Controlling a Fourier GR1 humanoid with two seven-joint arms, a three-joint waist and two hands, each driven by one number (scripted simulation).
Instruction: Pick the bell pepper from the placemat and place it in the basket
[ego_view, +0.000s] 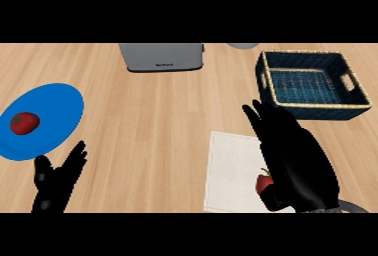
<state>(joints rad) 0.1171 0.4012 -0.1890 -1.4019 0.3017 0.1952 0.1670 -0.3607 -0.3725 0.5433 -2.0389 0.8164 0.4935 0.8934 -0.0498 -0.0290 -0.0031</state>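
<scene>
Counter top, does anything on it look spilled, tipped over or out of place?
Nothing stands out. The dark blue woven basket sits upright, the white placemat lies flat, and the red tomato rests on the blue round plate.

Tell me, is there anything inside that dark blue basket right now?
No. The basket shows only its bare woven bottom, while the bell pepper sits on the placemat beside the right robot hand.

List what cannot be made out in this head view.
- Bell pepper: mostly hidden by the right hand; whether it is gripped cannot be told.
- Placemat: right part covered by that hand.
- Grey appliance: top cut off by the view's upper edge; its label is too small to read.
</scene>
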